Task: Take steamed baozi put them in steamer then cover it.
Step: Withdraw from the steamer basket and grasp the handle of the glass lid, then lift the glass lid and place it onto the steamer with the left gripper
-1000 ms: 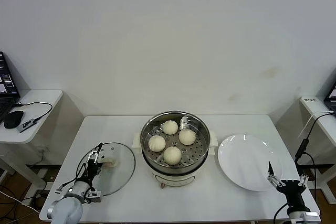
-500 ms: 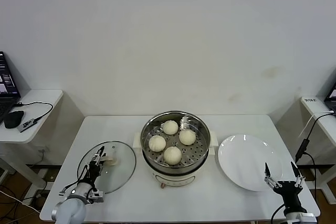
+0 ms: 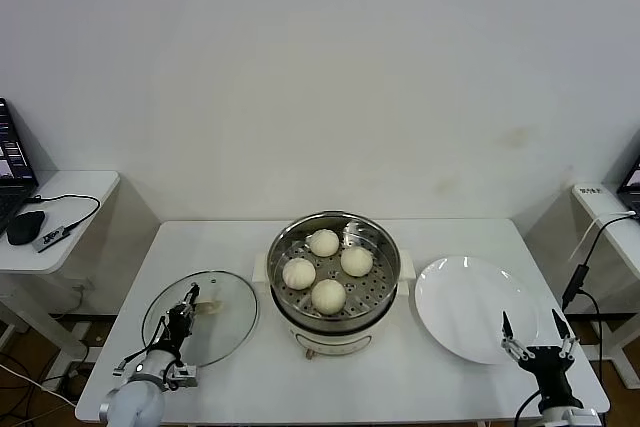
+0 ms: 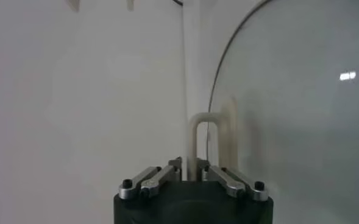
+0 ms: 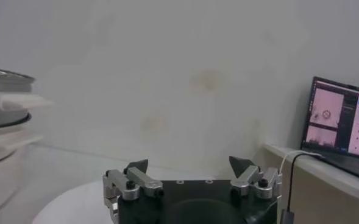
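Several cream-white baozi (image 3: 327,269) sit on the perforated tray inside the steel steamer (image 3: 380,299) at the table's middle. The glass lid (image 3: 222,315) lies flat on the table left of the steamer. My left gripper (image 3: 183,313) is over the lid's middle, shut on its cream loop handle (image 4: 199,140); the lid's glass (image 4: 289,115) fills the left wrist view. My right gripper (image 3: 533,334) is open and empty at the front right table corner, by the white plate's (image 3: 465,307) near edge. In the right wrist view its fingers (image 5: 134,167) stand wide apart, with the steamer (image 5: 2,112) at the side.
The white plate right of the steamer holds nothing. A side table (image 3: 60,207) with a mouse and cable stands at the left, another (image 3: 610,212) with a laptop at the right. A plain wall rises behind the table.
My left gripper has come down slightly and closed on the lid's handle. My right gripper has moved only slightly and its fingers have stayed open.
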